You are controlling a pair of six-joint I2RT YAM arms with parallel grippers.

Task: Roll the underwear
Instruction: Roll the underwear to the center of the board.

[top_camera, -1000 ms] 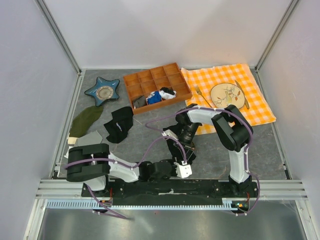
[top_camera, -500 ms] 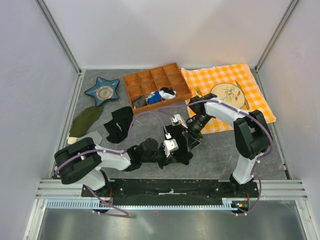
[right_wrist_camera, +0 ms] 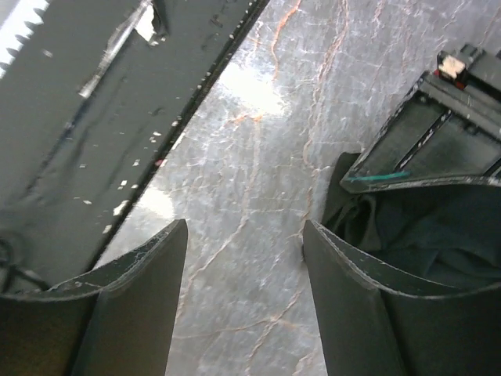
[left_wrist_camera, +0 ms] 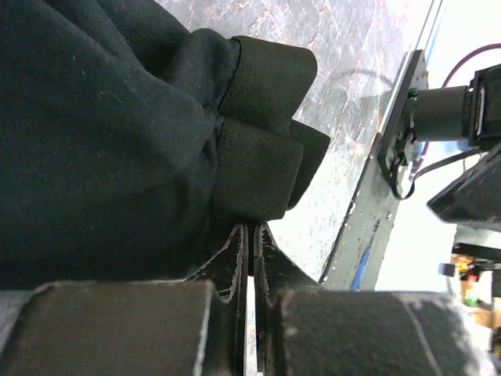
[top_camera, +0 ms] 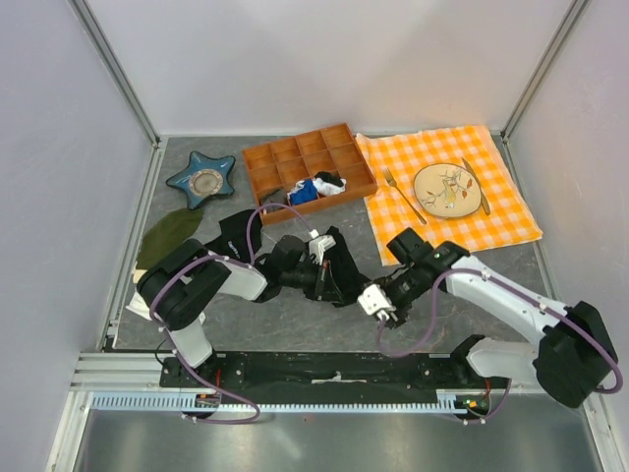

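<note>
The underwear [top_camera: 339,277] lies as a bunched black heap on the grey table [top_camera: 285,329], near the middle and a little nearer than the orange wooden tray [top_camera: 257,157]. The left gripper [top_camera: 316,279] reaches in from the left at the heap's left side. In the left wrist view its fingers [left_wrist_camera: 235,251] are pressed together, their tips buried under a folded hem of the underwear [left_wrist_camera: 117,117], pinching the fabric. The right gripper [top_camera: 381,307] sits just right of the heap and apart from it. In the right wrist view its jaws stand spread over bare table, holding nothing, with the dark cloth [right_wrist_camera: 407,227] off to one side. A smaller black cloth [top_camera: 234,241] lies left of the underwear, an olive-green cloth [top_camera: 167,236] further left, and a blue star-shaped dish [top_camera: 201,179] beyond that
</note>
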